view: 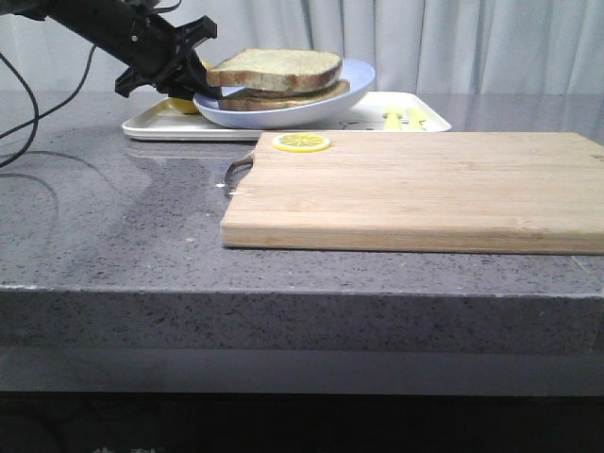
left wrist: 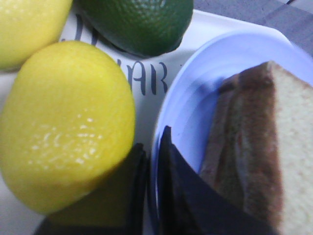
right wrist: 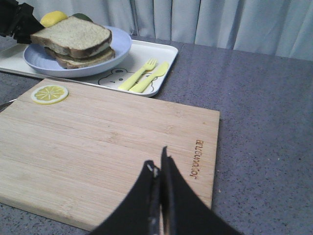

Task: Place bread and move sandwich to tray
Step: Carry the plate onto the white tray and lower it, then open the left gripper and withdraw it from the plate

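- The sandwich (view: 276, 77), brown-crusted bread slices stacked with the thick top slice of bread (right wrist: 73, 35) on it, sits on the round pale blue plate (view: 357, 80) in the upper middle of the front view.
- That plate is over the flat white rectangular tray (view: 151, 125), which lies behind the wooden cutting board (view: 425, 189); whether the plate's base fully rests on the tray cannot be told.
- The left gripper (left wrist: 151, 161) has its black fingers clamped on the plate's rim, one finger inside the rim, one outside, in the lower middle of the left wrist view.
- The right gripper (right wrist: 160, 169) hangs over the board with its fingers together, holding nothing.
- The plate looks stiff, light and smooth; gripped at one edge, it probably tips easily.
- The bread looks soft and loose, so a tilt could slide the stack.
- The rim, as held, seems the best place; the yellow lemons (left wrist: 63, 127) crowd that side.
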You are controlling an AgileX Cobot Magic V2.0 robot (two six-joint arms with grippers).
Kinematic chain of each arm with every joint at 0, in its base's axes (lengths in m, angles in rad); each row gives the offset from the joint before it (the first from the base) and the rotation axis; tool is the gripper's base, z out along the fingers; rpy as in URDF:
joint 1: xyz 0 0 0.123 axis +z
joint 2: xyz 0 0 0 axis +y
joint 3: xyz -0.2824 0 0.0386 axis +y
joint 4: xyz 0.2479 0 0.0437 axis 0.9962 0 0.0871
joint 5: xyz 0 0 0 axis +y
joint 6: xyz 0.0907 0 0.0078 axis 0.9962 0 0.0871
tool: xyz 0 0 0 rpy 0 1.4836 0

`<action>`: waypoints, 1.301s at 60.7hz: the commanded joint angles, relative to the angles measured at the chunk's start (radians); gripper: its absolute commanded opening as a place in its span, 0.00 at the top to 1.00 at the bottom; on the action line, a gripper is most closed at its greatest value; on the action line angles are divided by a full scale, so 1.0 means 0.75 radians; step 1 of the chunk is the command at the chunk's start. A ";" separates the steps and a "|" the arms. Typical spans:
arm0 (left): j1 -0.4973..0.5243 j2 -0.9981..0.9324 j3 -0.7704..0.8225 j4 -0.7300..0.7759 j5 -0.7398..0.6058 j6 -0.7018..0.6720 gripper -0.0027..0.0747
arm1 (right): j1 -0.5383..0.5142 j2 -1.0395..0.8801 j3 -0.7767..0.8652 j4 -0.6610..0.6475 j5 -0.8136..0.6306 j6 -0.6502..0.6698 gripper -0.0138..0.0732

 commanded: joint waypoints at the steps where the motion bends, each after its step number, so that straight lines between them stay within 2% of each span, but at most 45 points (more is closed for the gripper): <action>1: -0.011 -0.100 -0.047 -0.058 -0.091 0.018 0.77 | -0.002 0.002 -0.033 0.013 -0.113 0.000 0.97; 12: -0.011 -0.100 -0.050 -0.055 -0.105 0.018 0.62 | -0.002 0.002 -0.033 0.013 -0.113 0.000 0.97; 23: 0.013 -0.103 -0.155 -0.087 -0.057 0.018 0.62 | -0.002 0.002 -0.033 0.013 -0.111 0.000 0.97; 32: 0.041 -0.103 -0.264 -0.087 0.025 0.015 0.70 | -0.002 0.002 -0.033 0.013 -0.111 0.000 0.97; 38: 0.052 -0.103 -0.340 -0.094 0.086 0.003 0.81 | -0.002 0.002 -0.033 0.013 -0.110 0.000 0.97; 46: 0.054 -0.113 -0.407 -0.198 0.171 0.003 0.99 | -0.002 0.002 -0.033 0.013 -0.110 0.000 0.97; 60: 0.054 -0.173 -0.407 -0.353 0.257 0.003 0.99 | -0.002 0.002 -0.033 0.013 -0.109 0.000 0.97; 68: 0.054 -0.228 -0.407 -0.396 0.387 0.002 0.99 | -0.002 0.002 -0.033 0.013 -0.109 0.000 0.97; 79: 0.054 -0.275 -0.407 -0.431 0.387 -0.152 0.99 | -0.002 0.002 -0.033 0.013 -0.109 0.000 0.97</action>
